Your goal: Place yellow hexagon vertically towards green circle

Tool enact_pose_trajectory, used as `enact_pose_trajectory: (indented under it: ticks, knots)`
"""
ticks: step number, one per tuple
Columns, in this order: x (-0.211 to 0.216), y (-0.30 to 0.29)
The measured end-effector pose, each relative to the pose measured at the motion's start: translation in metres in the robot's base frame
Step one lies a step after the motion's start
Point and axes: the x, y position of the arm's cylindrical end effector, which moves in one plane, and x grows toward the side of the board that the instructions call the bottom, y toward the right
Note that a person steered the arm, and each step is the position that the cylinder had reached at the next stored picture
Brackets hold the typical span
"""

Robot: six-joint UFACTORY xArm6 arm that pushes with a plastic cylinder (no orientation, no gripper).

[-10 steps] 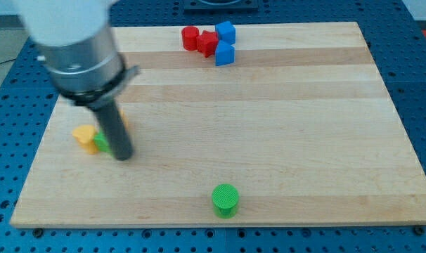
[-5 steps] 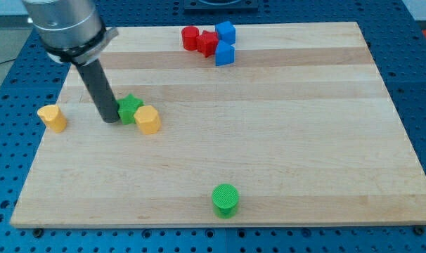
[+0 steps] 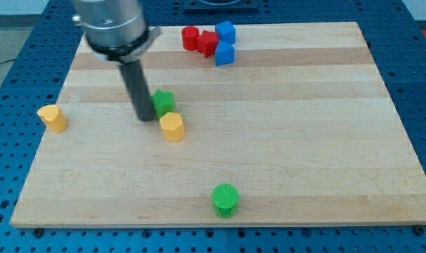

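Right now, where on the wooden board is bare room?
Free: the view's right half, between the blue blocks and green circle. Crowded: my tip beside the green star and yellow hexagon.

Light falls evenly and brightly over the pale wooden desk, with no glare or hot spots on its grain. Shadows are soft and short: the green circle throws only a faint dark rim at its base, and the yellow hexagon, up and to the view's left of the green circle, does the same. The blocks are sharp. The arm's grey body, far up-left of the green circle, is smeared by motion blur, and my tip looks slightly soft.
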Motion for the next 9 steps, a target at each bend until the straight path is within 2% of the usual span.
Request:
enact_pose_trajectory:
  ticks: [1, 2, 3, 4, 5, 6, 7, 9]
  knots:
    - [0.031, 0.051]
    - [0.059, 0.052]
    - [0.008, 0.007]
    - [0.033, -0.029]
    - [0.069, -0.035]
    - [0.097, -0.009]
    - [0.102, 0.033]
    - [0.090, 0.080]
